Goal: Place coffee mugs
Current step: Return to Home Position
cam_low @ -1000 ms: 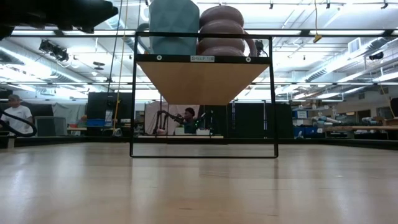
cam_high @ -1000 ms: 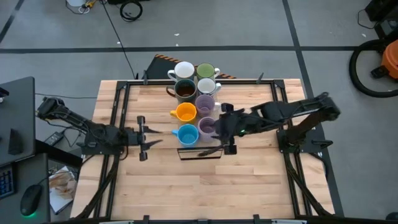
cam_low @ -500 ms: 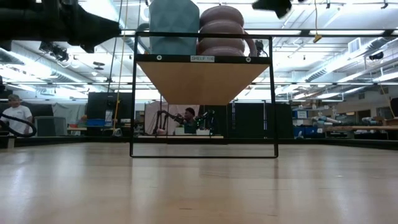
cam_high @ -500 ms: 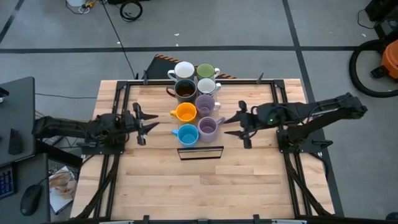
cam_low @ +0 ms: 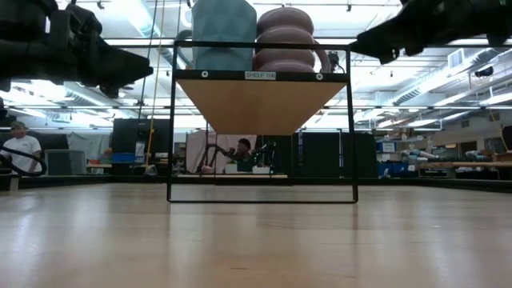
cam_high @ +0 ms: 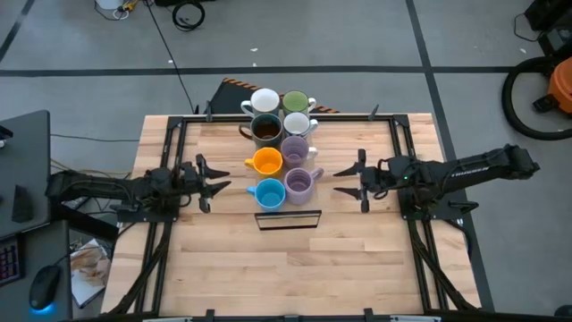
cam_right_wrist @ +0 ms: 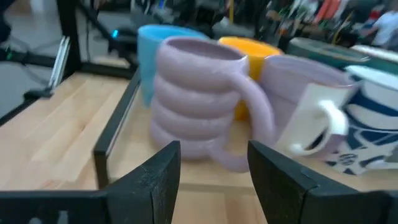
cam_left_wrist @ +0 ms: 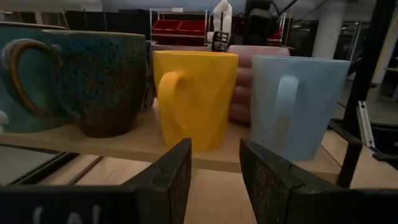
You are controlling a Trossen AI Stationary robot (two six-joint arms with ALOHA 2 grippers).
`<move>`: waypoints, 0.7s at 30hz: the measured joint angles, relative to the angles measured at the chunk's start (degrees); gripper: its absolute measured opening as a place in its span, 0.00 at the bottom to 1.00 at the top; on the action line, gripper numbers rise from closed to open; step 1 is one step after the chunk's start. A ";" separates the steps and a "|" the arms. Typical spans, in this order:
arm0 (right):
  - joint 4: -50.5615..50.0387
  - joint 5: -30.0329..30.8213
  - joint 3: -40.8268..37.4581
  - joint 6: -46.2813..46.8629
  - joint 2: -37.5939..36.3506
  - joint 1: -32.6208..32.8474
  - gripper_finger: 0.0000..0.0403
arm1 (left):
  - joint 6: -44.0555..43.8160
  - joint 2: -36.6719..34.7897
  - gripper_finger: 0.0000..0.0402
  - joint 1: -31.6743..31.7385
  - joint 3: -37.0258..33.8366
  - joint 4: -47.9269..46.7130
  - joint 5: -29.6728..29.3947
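Observation:
Eight mugs stand on their bases in two rows on a raised wooden shelf (cam_high: 288, 220): white (cam_high: 264, 101), green (cam_high: 296, 101), dark (cam_high: 265, 130), white (cam_high: 297, 123), orange (cam_high: 266, 162), purple (cam_high: 295, 148), blue (cam_high: 270, 192), purple (cam_high: 298, 183). My left gripper (cam_high: 211, 175) hangs open, left of the orange mug (cam_left_wrist: 194, 96) and blue mug (cam_left_wrist: 298, 102). My right gripper (cam_high: 350, 180) hangs open, right of the ribbed purple mug (cam_right_wrist: 199, 112). Neither touches a mug. In the low view only the blue mug (cam_low: 224, 32) and a purple mug (cam_low: 284, 38) show.
The shelf's black metal frame (cam_low: 262, 120) stands on the table, its board raised above the wood. Black rails run along the table's left and right sides. Bare tabletop (cam_high: 295, 268) lies between the shelf and the near edge. People show in the room behind (cam_low: 20, 148).
My right gripper has drawn back from beside the near purple mug toward the table's right edge, staying open. My left gripper has moved toward the far edge and slightly left, away from the blue mug. The mugs have stayed in place.

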 joint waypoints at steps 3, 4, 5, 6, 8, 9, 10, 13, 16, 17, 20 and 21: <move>6.12 -0.18 -4.54 -0.41 -2.10 -1.01 0.48 | -0.20 0.04 0.35 0.34 -0.01 -0.09 -0.43; 7.70 -0.51 -5.97 -0.41 -2.66 -1.31 0.48 | -0.29 0.04 0.35 0.67 -0.01 -0.07 -0.59; 8.67 -1.11 -7.18 -0.39 -3.24 -1.65 0.48 | -0.34 0.03 0.35 1.06 -0.01 -0.04 -0.60; 9.41 -1.47 -8.19 -0.35 -3.76 -1.92 0.48 | -0.42 0.00 0.35 1.42 -0.01 -0.03 -0.59; 11.25 -1.75 -10.13 0.00 -4.92 -2.40 0.48 | -0.45 0.00 0.35 2.06 -0.01 0.11 -0.59; 11.71 -1.78 -10.99 0.25 -5.60 -2.64 0.48 | -0.45 0.00 0.35 2.31 -0.01 0.36 -0.59; 11.70 -1.83 -11.74 0.60 -6.31 -2.89 0.48 | -0.24 -0.01 0.35 2.56 -0.03 0.76 -0.55; 11.82 -3.55 -13.70 2.09 -9.19 -3.94 0.48 | 1.84 -0.02 0.35 2.82 -0.03 1.35 0.64; 11.65 -4.37 -16.32 4.42 -13.10 -5.49 0.47 | 3.61 -0.02 0.35 2.87 -0.06 1.32 0.97; 11.69 -4.32 -17.05 5.24 -14.46 -6.08 0.47 | 4.26 -0.02 0.35 2.87 -0.06 1.30 0.96; 11.80 -3.81 -19.48 7.53 -18.90 -7.88 0.47 | 6.61 -0.02 0.35 2.87 -0.06 1.30 0.86; 11.66 -3.46 -20.18 8.28 -20.34 -8.44 0.46 | 7.20 -0.02 0.35 2.87 -0.06 1.32 0.72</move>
